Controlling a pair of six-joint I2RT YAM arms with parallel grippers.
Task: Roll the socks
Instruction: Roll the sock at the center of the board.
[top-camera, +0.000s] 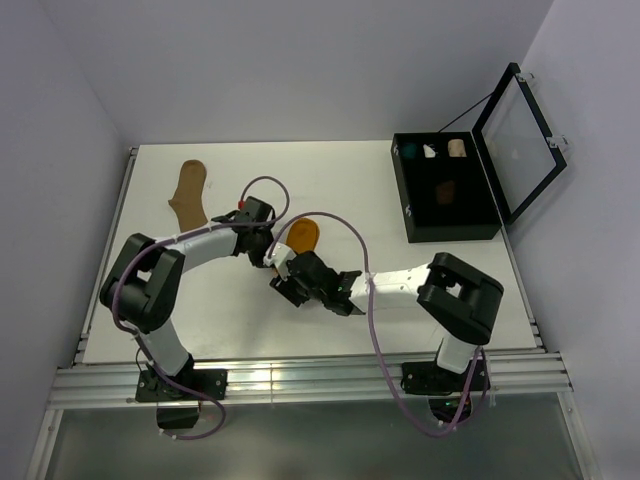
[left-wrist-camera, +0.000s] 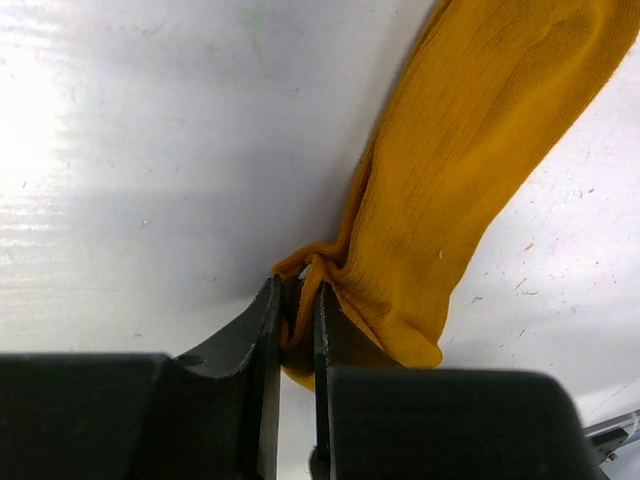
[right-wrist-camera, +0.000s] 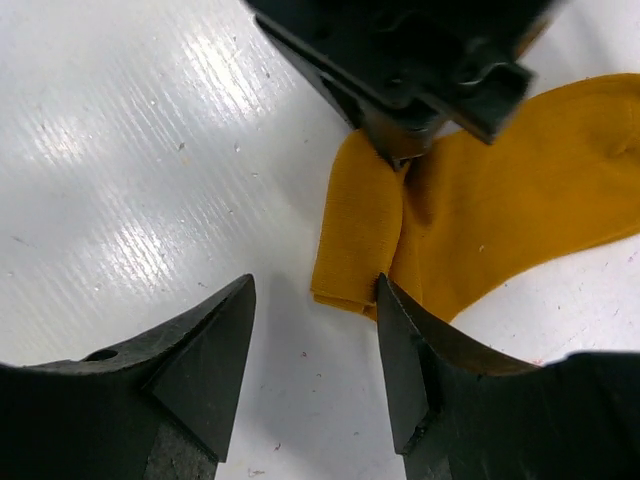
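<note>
Left wrist view: left jaws are pinched narrow on a bunched gather at one end of the mustard sock (left-wrist-camera: 480, 150), with fabric squeezed between them.
Right wrist view: right jaws stand wide and hold nothing, low over the bench (right-wrist-camera: 120, 150), with one tip at the edge of the sock's folded end.
Sock position: mid-bench, just ahead of both arms, lying flat with one end folded over; the tan sock (top-camera: 188, 195) lies well apart at far left.
Risk, slip: the pinch takes only a small gather, so a pull could draw the knit out and let the fold fall open.
Risk, crowding: both sets of jaws work the same end, so the right closing could nip the left instead of fabric.
Risk, drag: the glossy bench likely gives little grip, so the sock may slide rather than roll.
Materials: soft, limp, finely ribbed matte knit; white, shiny, lightly scuffed bench; black, hard-looking, wedge-shaped jaws.
</note>
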